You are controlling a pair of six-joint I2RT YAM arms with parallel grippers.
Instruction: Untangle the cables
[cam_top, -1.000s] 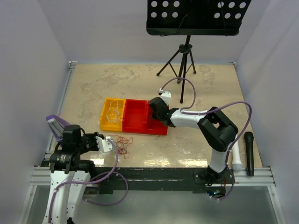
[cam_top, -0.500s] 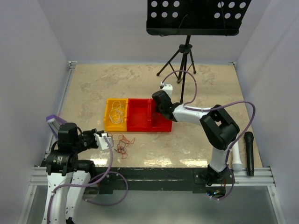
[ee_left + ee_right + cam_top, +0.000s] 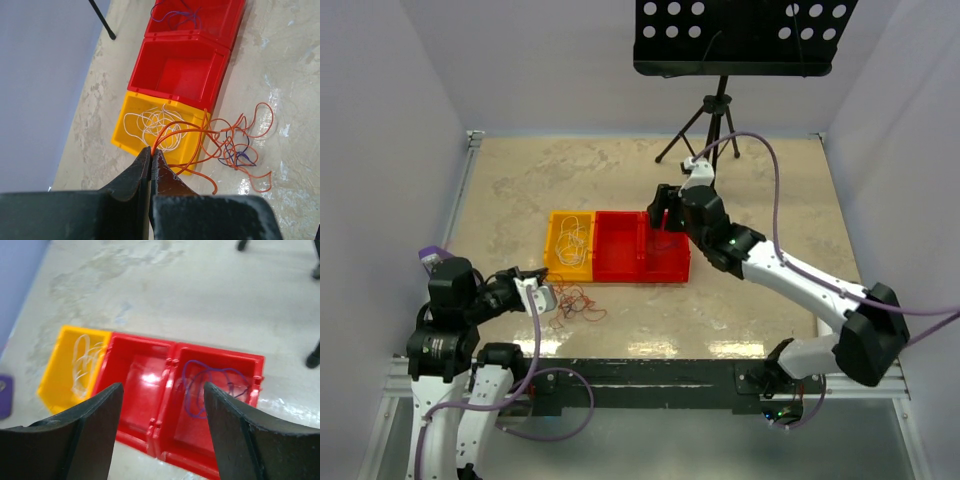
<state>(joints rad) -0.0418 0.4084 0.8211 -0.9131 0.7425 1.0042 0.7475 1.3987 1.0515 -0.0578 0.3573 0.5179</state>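
1. Your left fingers (image 3: 135, 175) are pressed together and pinch more than one orange strand at their tips.
2. The cables (image 3: 232, 147) lie as a loose tangle on the surface (image 3: 280, 75), just beside the yellow bin (image 3: 127, 142) on its near side. In the top view the tangle sits just right of your left fingers.
3. Key relation: the pinched strands run from the tips across the yellow bin's corner into the heap. Their long axis points away from the fingers, so pulling back along that line looks like the way to draw them free.
4. Your left arm is the nearer one. The right fingers (image 3: 95, 420) are spread and hold nothing. They hang over the red bins (image 3: 170, 375), well apart from the tangle.
5. Appearance: thin orange loops, open and sprawling, with a short dark purple strand caught among them. They look limp and will likely drag as a clump.
6. A white wire (image 3: 150, 122) lies in the yellow bin, and a purple wire (image 3: 210, 385) lies in the end red bin.
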